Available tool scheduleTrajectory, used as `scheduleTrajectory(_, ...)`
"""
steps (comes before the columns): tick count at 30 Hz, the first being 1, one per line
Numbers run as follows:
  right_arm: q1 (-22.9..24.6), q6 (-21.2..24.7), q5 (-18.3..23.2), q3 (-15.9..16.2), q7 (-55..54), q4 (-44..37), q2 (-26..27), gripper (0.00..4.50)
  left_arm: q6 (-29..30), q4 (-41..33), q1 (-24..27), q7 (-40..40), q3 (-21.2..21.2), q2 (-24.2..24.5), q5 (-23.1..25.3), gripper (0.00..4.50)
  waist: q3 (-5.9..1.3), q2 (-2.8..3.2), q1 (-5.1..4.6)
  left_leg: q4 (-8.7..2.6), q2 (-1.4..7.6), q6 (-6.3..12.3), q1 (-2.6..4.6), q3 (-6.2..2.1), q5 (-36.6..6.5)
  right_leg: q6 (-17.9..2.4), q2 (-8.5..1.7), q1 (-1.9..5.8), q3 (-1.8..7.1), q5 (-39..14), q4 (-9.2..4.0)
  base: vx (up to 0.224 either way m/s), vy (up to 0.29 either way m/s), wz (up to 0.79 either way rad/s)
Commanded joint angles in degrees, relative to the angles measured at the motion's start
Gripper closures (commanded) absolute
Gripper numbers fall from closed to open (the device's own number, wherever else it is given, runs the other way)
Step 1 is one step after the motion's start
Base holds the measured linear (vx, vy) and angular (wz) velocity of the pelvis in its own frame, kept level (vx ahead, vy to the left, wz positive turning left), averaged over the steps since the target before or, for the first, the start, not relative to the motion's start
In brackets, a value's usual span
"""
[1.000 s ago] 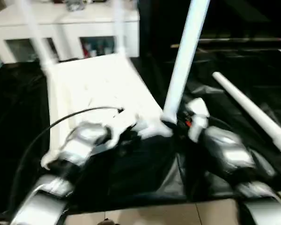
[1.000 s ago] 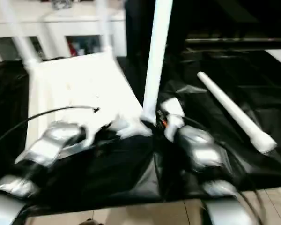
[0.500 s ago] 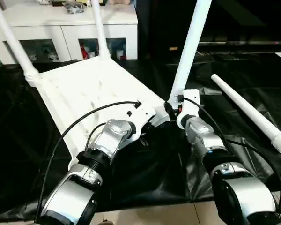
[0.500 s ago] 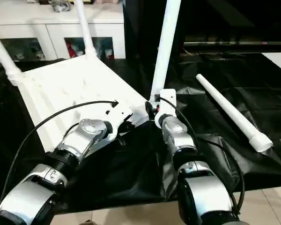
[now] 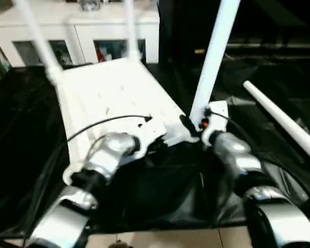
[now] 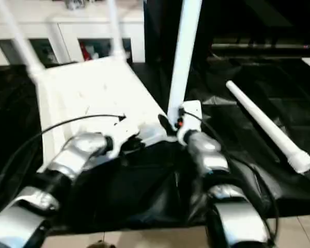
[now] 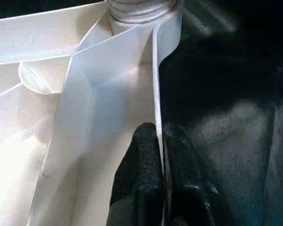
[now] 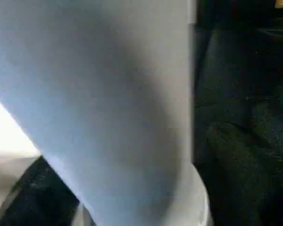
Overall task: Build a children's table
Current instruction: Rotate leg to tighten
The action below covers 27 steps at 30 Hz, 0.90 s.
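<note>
- We have the white plastic rectangular tabletop (image 5: 111, 98) lying upside down on the black-draped work table (image 5: 20, 129), ribbed underside up.
- Two white tapered tube legs stand in its far corner sockets: the far-left leg (image 5: 39, 39) and the far-right leg (image 5: 129, 28).
- A third white tube leg (image 5: 214, 57) rises from the near-right corner socket, just in front of our right arm.
- The fourth white tube leg (image 6: 266, 129) lies loose on the black cloth, well to the right of the tabletop.
- Our left gripper (image 7: 161, 174) has its two black fingers pressed together on the thin near edge wall of the tabletop, one finger on each side of it, close to the socket holding the third leg.
- Our right gripper (image 5: 196, 124) sits at the base of the third leg; the leg is right up against the wrist camera, and we cannot tell whether the fingers are apart or clamped on it.
- As we judge it, the third leg is being seated, and the near-left corner still waits for the loose one.
- Risk: the pinch on the edge wall is narrow, so a hard push or twist on the leg could make the tabletop slip out or slide across the cloth.
- Risk: if the leg goes in off-axis, it may jam partway or sit loose and topple once released.
- Risk: the black cable (image 5: 93, 126) looping over our left forearm could catch on the tabletop corner when the arm shifts.
</note>
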Motion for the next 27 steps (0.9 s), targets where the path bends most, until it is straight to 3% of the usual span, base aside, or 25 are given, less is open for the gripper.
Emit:
scheduleTrajectory(1,3.43,2.46,0.59,2.52,7.46,-6.62,-2.76,0.05,-4.90,-2.61,0.96,-2.73,0.33,1.34,-2.50,4.50,-3.78,-0.66,0.11,-3.16,1.55,4.62,0.42,-0.22,-9.03,-10.87,-3.21,3.00,2.71,-7.09,-4.10,0.000,0.000,0.00)
scheduleTrajectory(2,3.43,2.46,0.59,2.52,7.46,-6.62,-2.76,0.05,-4.90,-2.61,0.96,-2.73,0.33,1.34,-2.50,4.50,-3.93,-0.70,0.13,-3.08,1.67,4.84,0.32,-0.21,-8.32,-11.07,-3.27,3.03,2.81,-5.70,-3.78,0.000,0.000,0.00)
scheduleTrajectory(3,6.31,3.48,0.82,3.99,12.01,-10.86,-5.31,0.05,-6.43,-3.72,1.68,-5.34,0.45,2.94,-3.29,4.50,-3.96,-0.46,0.21,-3.01,1.52,5.19,0.20,-0.27,-7.58,-11.44,-3.17,3.12,2.70,-4.48,-3.72,0.000,0.000,0.00)
scheduleTrajectory(4,7.07,3.69,0.89,4.33,13.18,-11.92,-6.06,0.05,-6.71,-4.05,1.86,-6.05,0.56,3.37,-3.58,4.50,-4.15,-0.50,0.42,-2.85,1.74,5.25,0.35,-0.21,-7.38,-11.58,-3.27,2.97,2.72,-3.64,-3.55,0.000,0.000,0.00)
scheduleTrajectory(5,10.33,5.03,1.54,5.48,18.49,-16.38,-9.35,0.05,-7.63,-5.58,2.60,-9.59,1.21,5.22,-5.15,4.50,-3.97,-0.62,0.56,-2.73,1.51,5.63,0.03,-0.04,-7.66,-11.85,-3.15,3.11,2.64,-3.77,-3.65,0.000,0.000,0.00)
scheduleTrajectory(6,10.33,5.03,1.54,5.48,18.49,-16.38,-9.35,0.00,-7.63,-5.58,2.60,-9.59,1.21,5.22,-5.15,4.05,-3.99,-0.61,0.62,-2.70,1.66,5.79,0.10,-0.01,-7.85,-11.66,-3.19,2.91,2.75,-3.94,-3.63,0.000,0.000,0.00)
scheduleTrajectory(7,11.42,5.54,1.75,5.63,20.46,-17.45,-10.80,0.00,-6.77,-6.42,2.61,-11.95,1.81,5.92,-6.53,3.94,-3.91,-0.21,0.56,-2.80,1.59,5.77,-0.01,-0.08,-8.29,-11.84,-3.22,2.86,2.64,-5.00,-3.63,0.000,0.000,0.00)
scheduleTrajectory(8,12.13,6.03,1.91,5.66,21.70,-18.23,-11.68,0.00,-5.96,-6.91,2.54,-13.70,2.24,6.24,-7.51,3.94,-3.87,-0.30,0.56,-2.78,1.65,5.26,0.17,0.02,-9.07,-12.20,-3.24,2.66,2.67,-6.33,-3.82,0.000,0.000,0.00)
scheduleTrajectory(10,12.31,6.11,1.81,5.63,22.21,-18.24,-12.01,0.00,-6.61,-6.62,2.19,-13.52,2.25,6.24,-7.26,3.86,-3.86,-0.11,0.58,-2.86,1.87,4.65,0.21,-0.04,-9.61,-12.81,-3.32,2.62,2.73,-6.73,-3.80,0.000,0.000,0.00)
scheduleTrajectory(14,13.01,7.62,1.62,5.90,22.43,-20.34,-12.20,0.00,-7.91,-4.94,1.41,-12.94,1.61,5.50,-6.34,3.54,-3.65,-0.33,0.49,-3.05,1.83,3.48,0.37,-0.05,-11.97,-12.16,-3.28,2.51,2.86,-8.87,-4.06,0.000,0.000,0.00)
scheduleTrajectory(17,13.68,9.06,1.79,6.32,22.72,-22.62,-12.45,0.00,-8.18,-3.77,0.96,-13.07,1.18,4.89,-6.45,3.54,-3.75,-0.65,0.63,-2.90,1.70,3.65,0.21,-0.02,-10.53,-11.45,-3.35,2.65,2.91,-8.51,-4.01,0.000,0.000,0.00)
scheduleTrajectory(25,14.20,10.17,1.65,6.32,23.63,-24.40,-12.92,0.00,-8.85,0.44,-1.21,-12.13,1.15,3.94,-5.91,3.54,-3.82,-0.56,0.78,-2.75,1.65,3.97,0.18,-0.03,-9.39,-11.67,-3.27,2.68,2.84,-6.96,-3.86,0.000,0.000,0.00)
scheduleTrajectory(27,14.46,10.61,1.63,6.25,23.53,-25.04,-12.99,0.00,-8.85,0.82,-1.53,-11.98,1.26,3.73,-5.87,3.26,-3.86,-0.50,0.80,-2.71,1.68,4.07,0.21,-0.05,-9.17,-11.83,-3.29,2.69,2.86,-6.24,-3.78,0.000,0.000,0.00)
